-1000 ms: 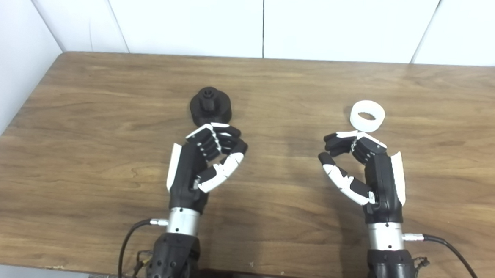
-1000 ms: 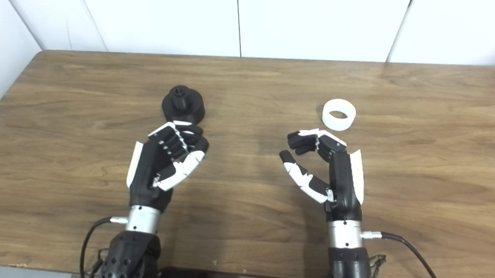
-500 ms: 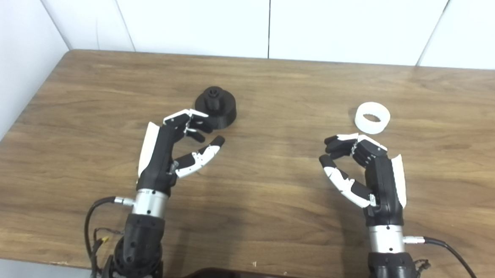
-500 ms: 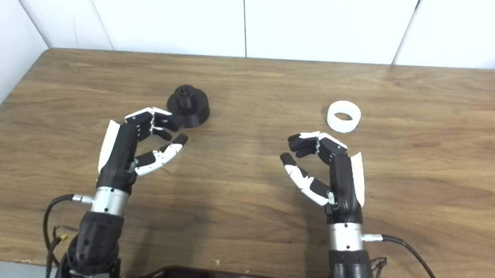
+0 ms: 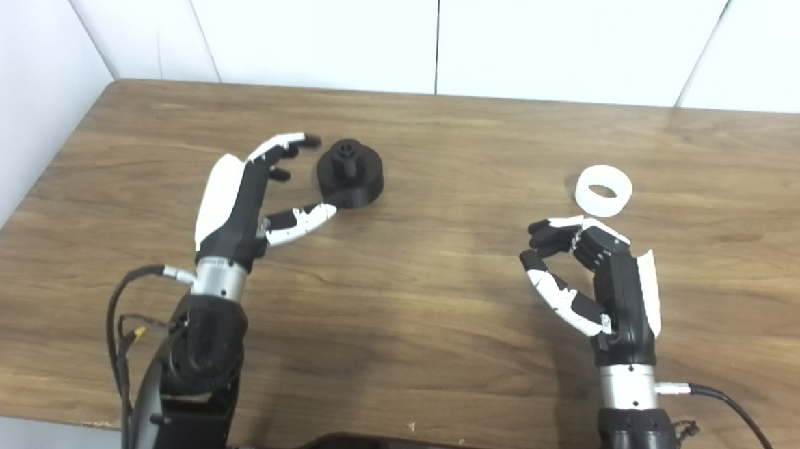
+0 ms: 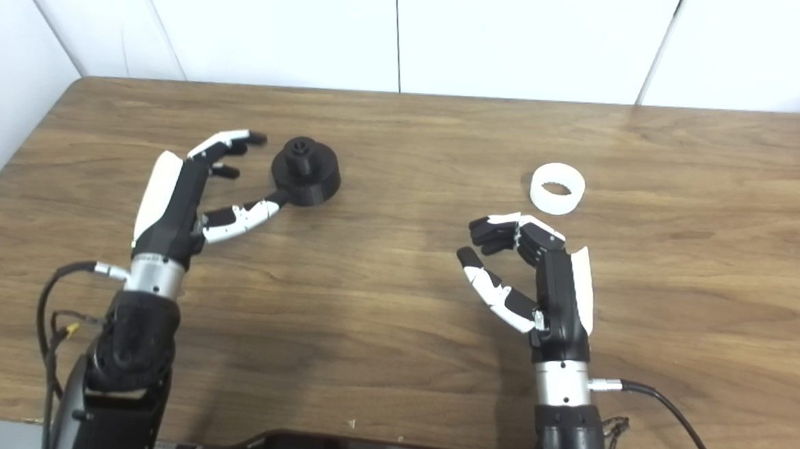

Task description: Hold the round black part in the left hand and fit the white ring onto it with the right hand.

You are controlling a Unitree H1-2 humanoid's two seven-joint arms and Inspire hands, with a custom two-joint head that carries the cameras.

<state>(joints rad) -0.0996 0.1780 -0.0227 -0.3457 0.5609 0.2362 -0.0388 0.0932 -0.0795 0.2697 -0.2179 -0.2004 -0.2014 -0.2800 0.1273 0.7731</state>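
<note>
Currently the left robot hand [image 5: 251,189] is spread wide and holding nothing, just left of the round black part [image 5: 349,174], which sits flat on the tabletop [image 5: 436,308]; thumb tip looks to touch its near edge, fingers clear of it. Right robot hand [image 5: 593,269] is loosely curled around nothing, thumb apart from the fingers, with the white ring [image 5: 603,190] lying on the tabletop just beyond its fingertips, untouched.
</note>
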